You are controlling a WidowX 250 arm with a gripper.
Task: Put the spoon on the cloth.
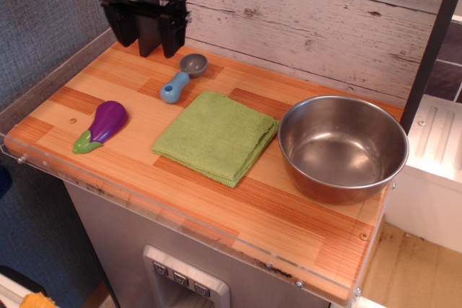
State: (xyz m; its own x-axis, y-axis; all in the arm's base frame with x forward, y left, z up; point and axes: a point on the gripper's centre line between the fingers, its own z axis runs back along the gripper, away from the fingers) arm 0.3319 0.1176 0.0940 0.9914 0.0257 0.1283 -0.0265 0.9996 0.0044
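Whitewashed plank wall (325, 19) at the back, striped wooden tabletop (289, 214) in front of it with a clear plastic lip along its edge. Landmark for everything below: the folded square of light green terry cloth (215, 135), lying flat near mid-table.

Round steel bowl (342, 146) sits upright just right of the cloth, not touching it as far as I can tell.

Black robot gripper (150, 37) hangs behind and left of the cloth, at the table's far left corner by the wall. Two dark fingers (173, 34) point down with a gap between them, nothing in the gap; jaws apart. It's clear of the tabletop items, spoon just to its right and lower.

Purple plastic toy eggplant with green stem (102, 126) lies on the wood well left of the cloth.

Short toy spoon, chunky light-blue handle and small round grey bowl (183, 76), lies on bare wood just behind the cloth's far-left corner. Handle end points toward the front-left, grey bowl toward the wall. Close to the cloth, not on it.
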